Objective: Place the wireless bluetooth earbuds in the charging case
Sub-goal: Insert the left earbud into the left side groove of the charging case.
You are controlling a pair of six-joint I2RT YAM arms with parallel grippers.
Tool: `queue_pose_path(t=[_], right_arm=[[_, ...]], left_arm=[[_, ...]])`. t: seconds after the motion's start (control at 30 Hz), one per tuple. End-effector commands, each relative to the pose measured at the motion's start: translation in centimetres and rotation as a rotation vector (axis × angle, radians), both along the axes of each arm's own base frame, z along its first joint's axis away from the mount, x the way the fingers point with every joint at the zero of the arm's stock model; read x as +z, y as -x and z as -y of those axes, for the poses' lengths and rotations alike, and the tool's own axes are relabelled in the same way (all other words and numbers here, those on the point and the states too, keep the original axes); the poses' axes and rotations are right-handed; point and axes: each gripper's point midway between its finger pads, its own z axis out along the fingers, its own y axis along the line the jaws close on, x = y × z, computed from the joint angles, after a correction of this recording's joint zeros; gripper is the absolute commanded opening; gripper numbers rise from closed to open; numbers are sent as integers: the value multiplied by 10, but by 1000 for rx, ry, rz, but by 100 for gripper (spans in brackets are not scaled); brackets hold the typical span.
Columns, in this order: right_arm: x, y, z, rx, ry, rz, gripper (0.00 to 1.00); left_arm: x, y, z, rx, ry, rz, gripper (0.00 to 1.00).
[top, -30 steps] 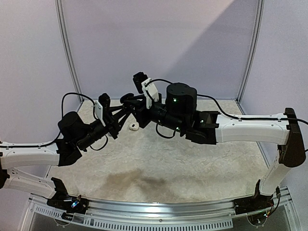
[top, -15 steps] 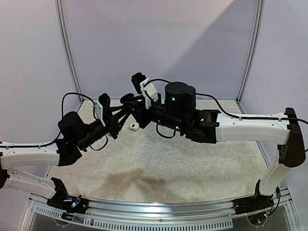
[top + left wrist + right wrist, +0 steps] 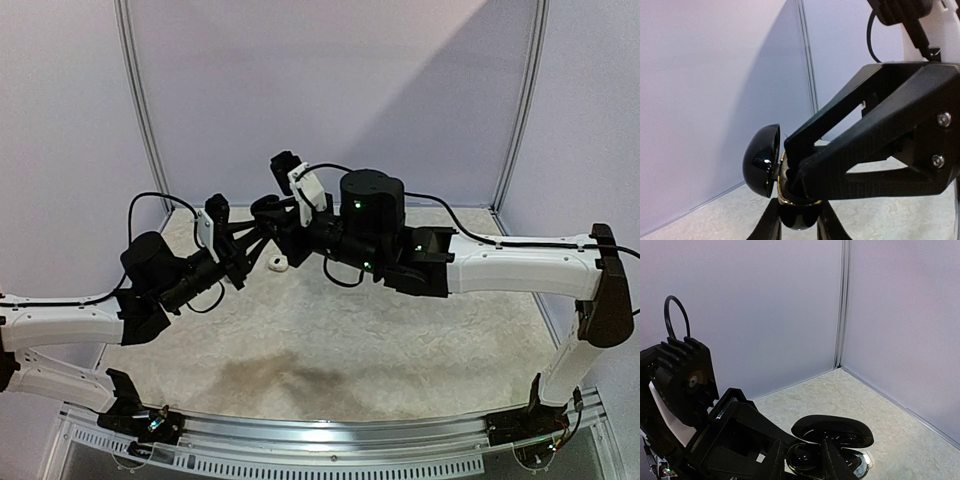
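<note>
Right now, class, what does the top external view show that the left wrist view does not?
Only the top external view: a small white item lying on the table. The left wrist view: the black charging case in the left hand, its lid swung open, a gold rim showing. Both: the right hand meeting the left hand.

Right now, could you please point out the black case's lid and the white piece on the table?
Case lid (image 3: 761,161): left wrist view, glossy dome.
White piece (image 3: 277,264): top external view, its middle.
</note>
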Motion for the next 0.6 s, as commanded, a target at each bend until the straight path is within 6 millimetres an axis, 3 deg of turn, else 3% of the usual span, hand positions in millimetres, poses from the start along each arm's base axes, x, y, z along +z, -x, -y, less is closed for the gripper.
queue_pose_path(t=[0.0, 0.57], right_arm=[[-16, -14, 0, -59, 60, -8, 26], [-25, -21, 0, -91, 129, -21, 32]], left_arm=[[6, 7, 2, -38, 28, 9, 0], [1, 6, 4, -64, 57, -77, 0]])
